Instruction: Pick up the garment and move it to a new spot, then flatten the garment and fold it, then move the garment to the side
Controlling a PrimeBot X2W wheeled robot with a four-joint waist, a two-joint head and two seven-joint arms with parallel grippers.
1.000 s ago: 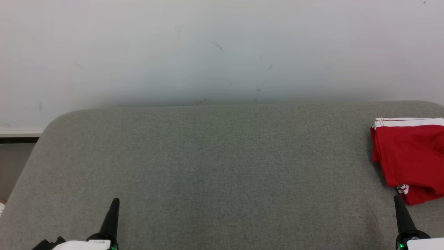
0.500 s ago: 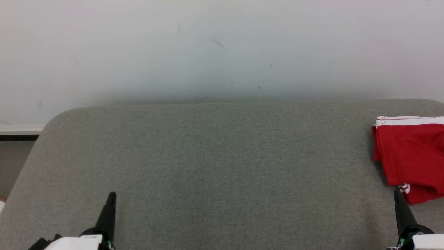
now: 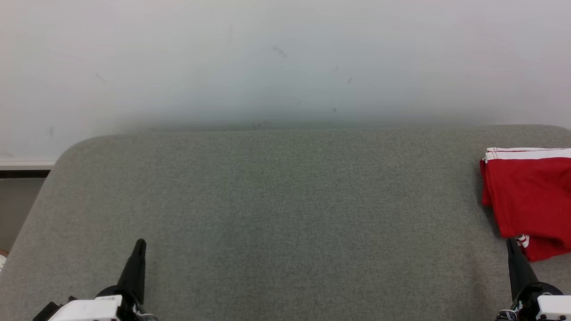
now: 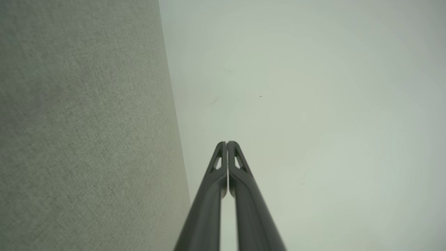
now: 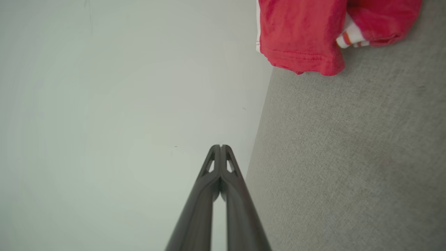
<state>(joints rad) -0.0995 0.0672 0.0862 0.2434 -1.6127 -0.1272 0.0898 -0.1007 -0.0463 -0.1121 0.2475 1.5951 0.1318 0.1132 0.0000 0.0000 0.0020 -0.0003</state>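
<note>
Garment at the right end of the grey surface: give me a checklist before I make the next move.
1. Fold: ok, the garment is a compact red stack with white trim along its far edge.
2. Set to the side: ok, it lies at the right end of the grey surface.
3. Fully supported: cannot tell, the head view's edge cuts off its right part.
4. Free hand: ok, the left gripper has its jaws shut on nothing.
5. Clear of cloth: ok, the right gripper is empty, jaws shut, short of the garment's near corner.
</note>
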